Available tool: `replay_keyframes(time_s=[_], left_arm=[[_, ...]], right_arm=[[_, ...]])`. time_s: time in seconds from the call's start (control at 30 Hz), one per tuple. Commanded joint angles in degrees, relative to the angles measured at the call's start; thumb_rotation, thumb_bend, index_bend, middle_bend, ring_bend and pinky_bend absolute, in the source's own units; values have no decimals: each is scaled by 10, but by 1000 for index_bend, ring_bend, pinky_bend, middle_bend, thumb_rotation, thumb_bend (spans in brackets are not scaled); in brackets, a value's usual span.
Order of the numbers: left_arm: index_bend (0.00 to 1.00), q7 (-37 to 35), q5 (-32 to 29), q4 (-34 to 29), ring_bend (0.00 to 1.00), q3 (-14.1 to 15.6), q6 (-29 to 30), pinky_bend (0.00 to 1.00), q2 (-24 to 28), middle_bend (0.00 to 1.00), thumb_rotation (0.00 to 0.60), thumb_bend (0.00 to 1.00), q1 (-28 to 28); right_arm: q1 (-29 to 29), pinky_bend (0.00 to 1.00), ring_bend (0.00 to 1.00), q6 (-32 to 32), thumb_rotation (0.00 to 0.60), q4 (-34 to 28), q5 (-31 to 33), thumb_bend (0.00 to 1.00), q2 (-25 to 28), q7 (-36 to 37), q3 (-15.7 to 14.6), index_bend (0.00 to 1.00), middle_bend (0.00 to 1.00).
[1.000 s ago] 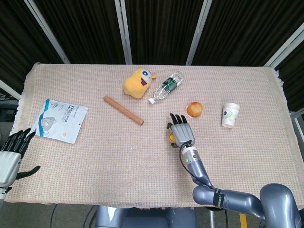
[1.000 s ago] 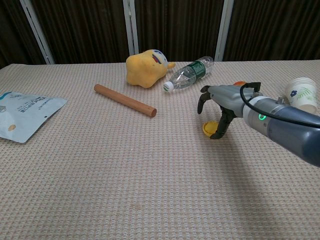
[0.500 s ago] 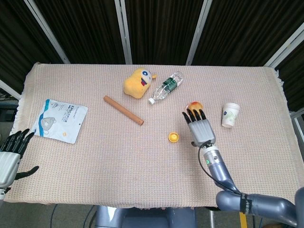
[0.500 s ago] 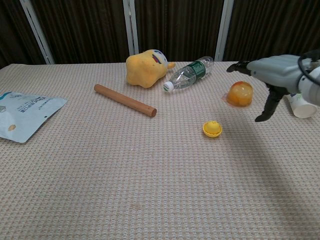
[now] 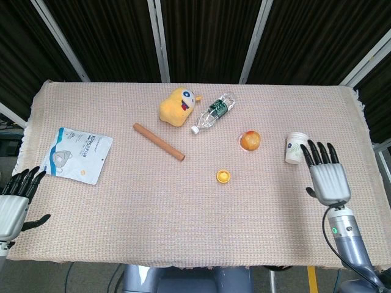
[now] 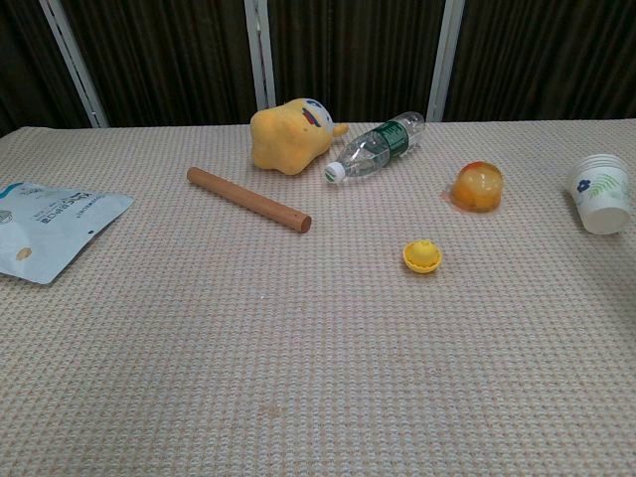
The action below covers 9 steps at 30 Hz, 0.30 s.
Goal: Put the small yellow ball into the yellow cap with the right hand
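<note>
The small yellow ball point(image 6: 422, 250) sits inside the yellow cap point(image 6: 421, 262) near the table's middle; in the head view ball and cap point(image 5: 223, 177) show as one small yellow spot. My right hand point(image 5: 327, 175) is far to the right of the cap, near the table's right front, fingers spread and holding nothing. My left hand point(image 5: 13, 200) hangs off the table's front left corner, fingers apart and empty. Neither hand appears in the chest view.
A white paper cup point(image 5: 295, 147) lies just left of my right hand. An orange jelly cup point(image 5: 250, 140), a plastic bottle point(image 5: 212, 112), a yellow plush toy point(image 5: 176, 105), a brown rod point(image 5: 158, 141) and a mask packet point(image 5: 78, 154) lie on the woven cloth.
My right hand lifted off the cap, leaving the ball in it, and drew back to the right past the jelly cup and paper cup. It has left the chest view.
</note>
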Motion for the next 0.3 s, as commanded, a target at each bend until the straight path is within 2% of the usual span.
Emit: replay_keyframes(time_s=[0.03, 0.3], left_arm=[[0, 1, -4, -1, 0, 0, -3, 102, 0, 0, 600, 0, 0], [0, 5, -3, -7, 0, 0, -1, 103, 2, 0, 600, 0, 1]], right_arm=[[-53, 0, 0, 30, 600, 42, -27, 0, 0, 69, -26, 0, 0], [-75, 0, 0, 13, 600, 69, -16, 0, -7, 126, -14, 0, 0]])
